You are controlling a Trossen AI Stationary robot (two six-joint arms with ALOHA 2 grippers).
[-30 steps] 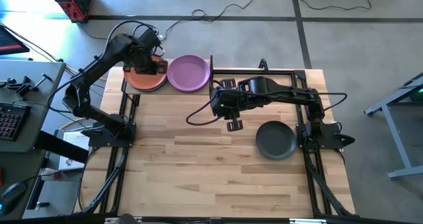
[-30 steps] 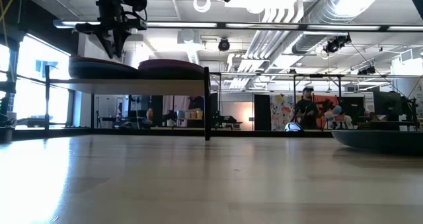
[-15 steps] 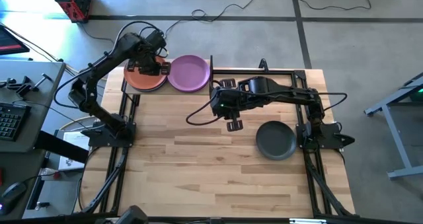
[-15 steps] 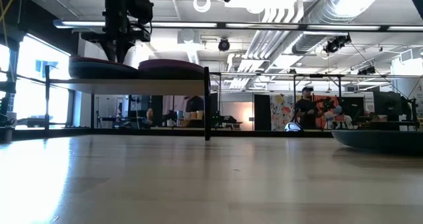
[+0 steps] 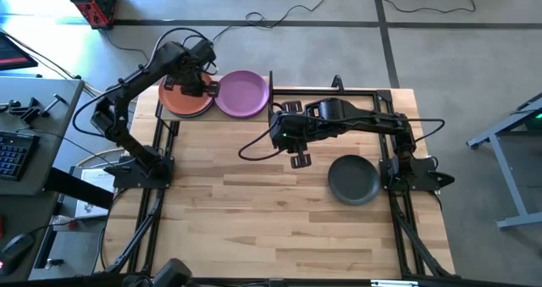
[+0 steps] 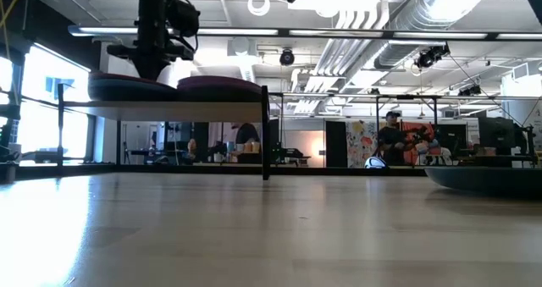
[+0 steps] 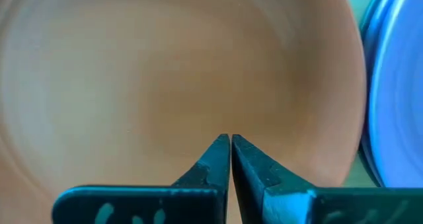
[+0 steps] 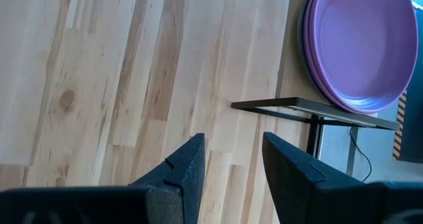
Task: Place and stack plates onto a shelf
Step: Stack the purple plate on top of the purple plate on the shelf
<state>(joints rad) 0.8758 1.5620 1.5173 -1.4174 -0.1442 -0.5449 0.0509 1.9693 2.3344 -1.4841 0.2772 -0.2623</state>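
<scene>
Left tool [image 7: 230,139], fingers pressed together, hovers over the orange plate [image 5: 179,101] on the shelf [image 6: 169,106]. Right tool [image 8: 232,151], fingers apart, waits mid-tabletop, the dark grey plate [image 5: 354,179] at its 4 o'clock.

Left arm stretches far across, its left gripper [image 7: 230,148] pinched closed, pointing down; right arm folds inward, right gripper [image 8: 231,159] parted

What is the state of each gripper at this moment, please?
Left gripper: closed, holding nothing, above the round matte orange plate.
Right gripper: open, empty, over the plank-striped wooden tabletop.
</scene>
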